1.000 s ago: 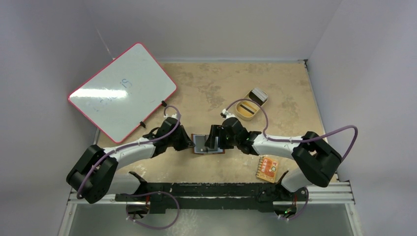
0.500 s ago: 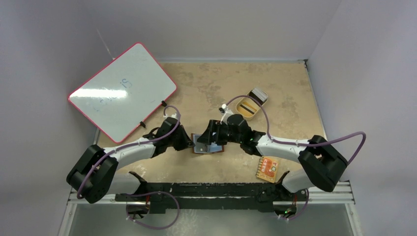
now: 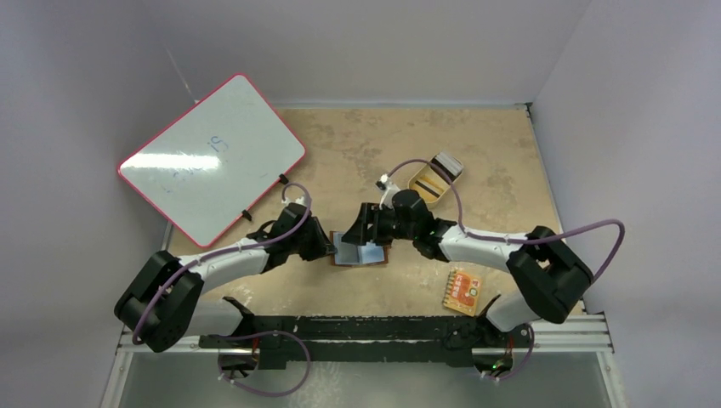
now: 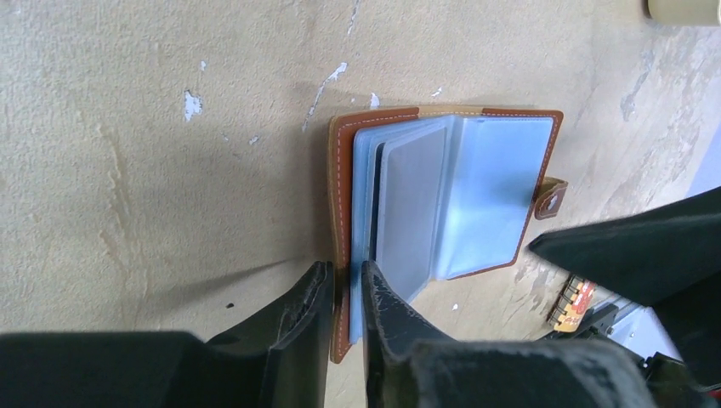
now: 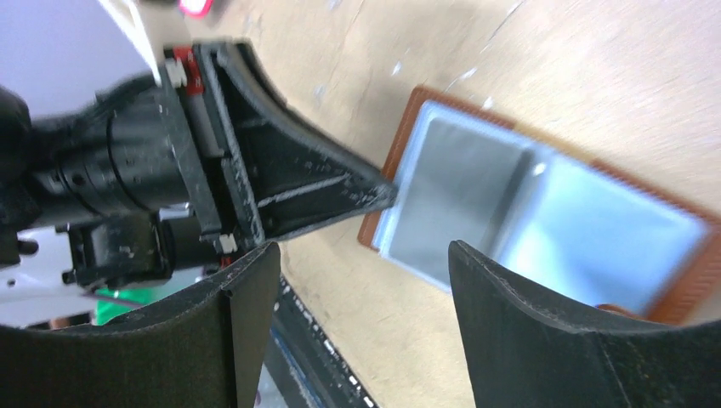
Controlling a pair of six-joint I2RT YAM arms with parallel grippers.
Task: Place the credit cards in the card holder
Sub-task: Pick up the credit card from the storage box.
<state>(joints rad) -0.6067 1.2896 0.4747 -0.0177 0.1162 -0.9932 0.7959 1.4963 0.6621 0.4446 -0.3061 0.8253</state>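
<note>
Card holder (image 3: 360, 252), a brown leather wallet, lies spread open and flat at the middle of the tabletop (image 3: 357, 140), its bluish-grey clear pockets facing up and its snap tab at one outer edge. Whether any pocket holds a card cannot be told.

Left gripper (image 4: 344, 269) meets the wallet at one end of its brown cover. The jaws stand narrow, one finger on each side of the stitched leather edge, which runs into the slim gap between them. Whether they press on the leather or merely flank it cannot be told.

Right gripper (image 5: 364, 252) hangs above the open pockets from the opposite side. Its jaws are spread wide, hold nothing, and touch nothing visible. In the right wrist view the left arm's finger reaches the wallet's corner.

Tan oval dish (image 3: 428, 184) sits farther back and to the right, a dark strip inside it and a stack of cards inside its far end. An orange-red patterned notebook (image 3: 463, 291) lies near the right arm's base. A red-framed whiteboard (image 3: 212, 157) leans at the far left.
</note>
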